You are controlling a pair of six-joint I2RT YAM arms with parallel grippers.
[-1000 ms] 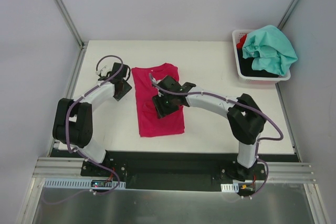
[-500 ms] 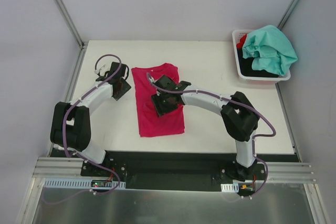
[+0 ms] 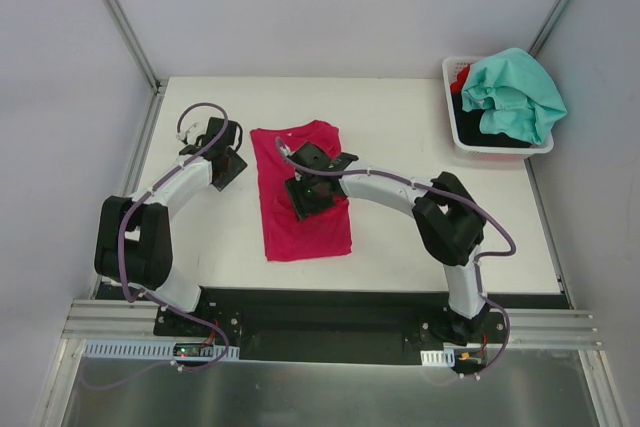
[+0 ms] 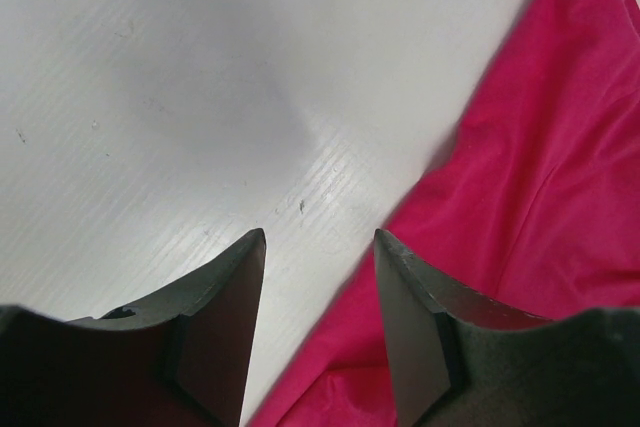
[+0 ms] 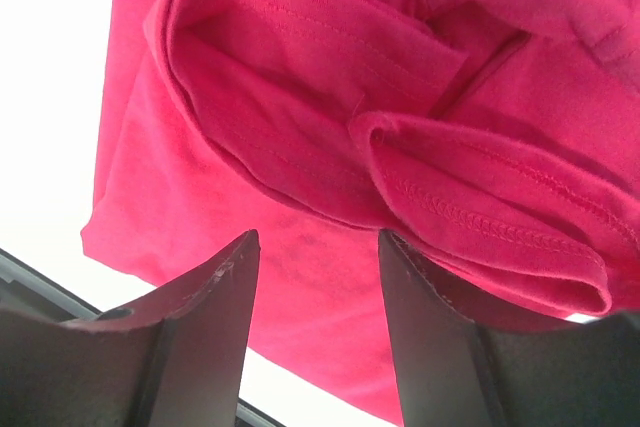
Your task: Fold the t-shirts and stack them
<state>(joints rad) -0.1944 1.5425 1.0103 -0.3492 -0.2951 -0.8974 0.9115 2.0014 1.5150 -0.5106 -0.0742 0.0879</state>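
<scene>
A magenta-pink t-shirt (image 3: 310, 232) lies on the white table, folded into a long strip. My left gripper (image 3: 240, 161) is at the strip's upper left edge. In the left wrist view that gripper (image 4: 319, 237) stands open low over the table, and the shirt's edge (image 4: 540, 167) runs between its fingers. My right gripper (image 3: 308, 209) hovers over the middle of the strip. Seen from the right wrist, it (image 5: 317, 237) is open just above the cloth, with a folded-in sleeve (image 5: 300, 97) ahead of the tips. Nothing is held.
A white basket (image 3: 450, 107) stands at the back right corner, holding a teal-mint shirt (image 3: 515, 92) heaped over a red one (image 3: 460, 77) and a black one (image 3: 470, 129). Grey walls close in the table at the left, back and right.
The right gripper has slid a little to the left and away from me over the pink shirt. The left gripper has edged slightly farther back. Both openings are unchanged.
</scene>
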